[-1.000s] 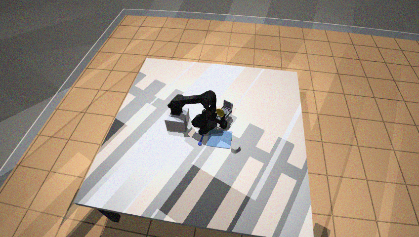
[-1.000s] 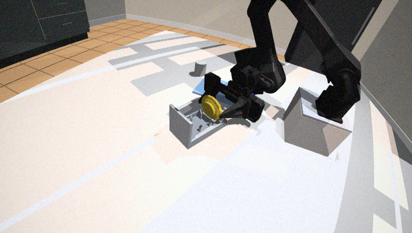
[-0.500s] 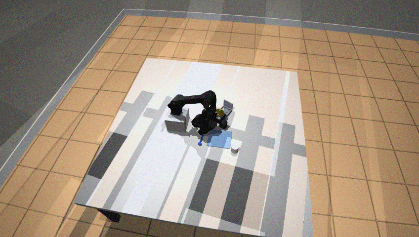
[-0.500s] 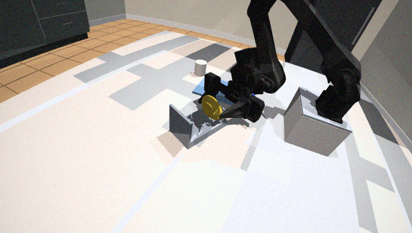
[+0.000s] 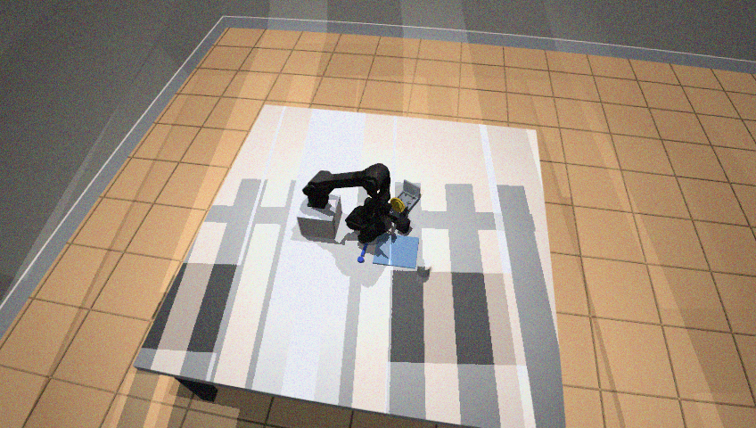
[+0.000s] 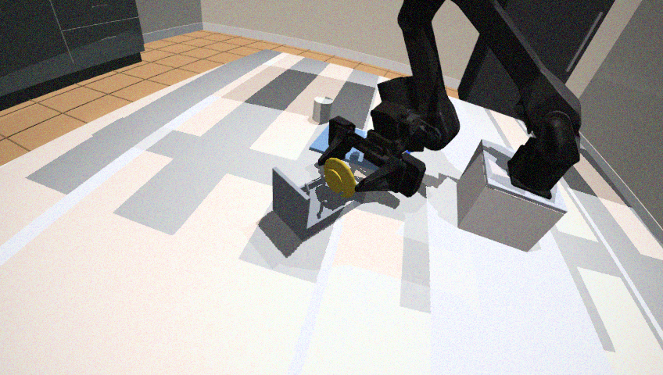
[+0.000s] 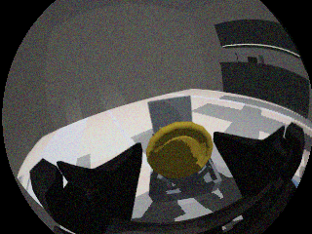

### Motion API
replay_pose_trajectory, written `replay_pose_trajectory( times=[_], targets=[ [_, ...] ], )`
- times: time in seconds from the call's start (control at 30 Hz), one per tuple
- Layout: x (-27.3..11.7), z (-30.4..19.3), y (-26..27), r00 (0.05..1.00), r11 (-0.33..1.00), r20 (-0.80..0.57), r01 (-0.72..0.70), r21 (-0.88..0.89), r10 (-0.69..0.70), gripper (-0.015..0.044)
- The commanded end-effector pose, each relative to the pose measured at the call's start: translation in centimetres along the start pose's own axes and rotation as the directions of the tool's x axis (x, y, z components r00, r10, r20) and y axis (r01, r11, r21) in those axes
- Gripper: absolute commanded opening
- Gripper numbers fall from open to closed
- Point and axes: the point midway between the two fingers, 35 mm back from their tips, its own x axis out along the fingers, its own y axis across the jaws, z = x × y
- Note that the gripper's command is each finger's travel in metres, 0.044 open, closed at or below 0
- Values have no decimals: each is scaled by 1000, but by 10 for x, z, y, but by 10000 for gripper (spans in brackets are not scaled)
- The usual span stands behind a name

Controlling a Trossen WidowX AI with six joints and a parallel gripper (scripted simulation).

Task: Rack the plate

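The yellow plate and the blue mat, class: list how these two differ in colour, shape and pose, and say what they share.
Colour: the plate is yellow; the mat is light blue.
Shape: the plate is round with a raised centre ring; the mat is a flat square.
Pose: the plate stands on edge over the dish rack, between the open gripper's fingers; the mat lies flat on the table.
Shared: both sit close beside the gripper.

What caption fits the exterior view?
Black tool opening around an upright round yellow plate set in the grey dish rack.
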Motion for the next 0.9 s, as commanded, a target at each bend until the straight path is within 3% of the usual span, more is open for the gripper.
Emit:
replay_pose_trajectory(
  times=[0.0,0.17,0.53,0.73,0.87],
  targets=[
    [0,0,0,1000,1000,0,0,0,0,400],
    [-1,6,-1,1000,1000,2,1,0,-1,400],
    [-11,109,-5,999,1000,35,10,-6,-9,400],
    [-11,114,-7,999,1000,36,13,-3,-13,400],
    [-10,114,-29,996,994,16,86,64,-87,400]
  ],
)
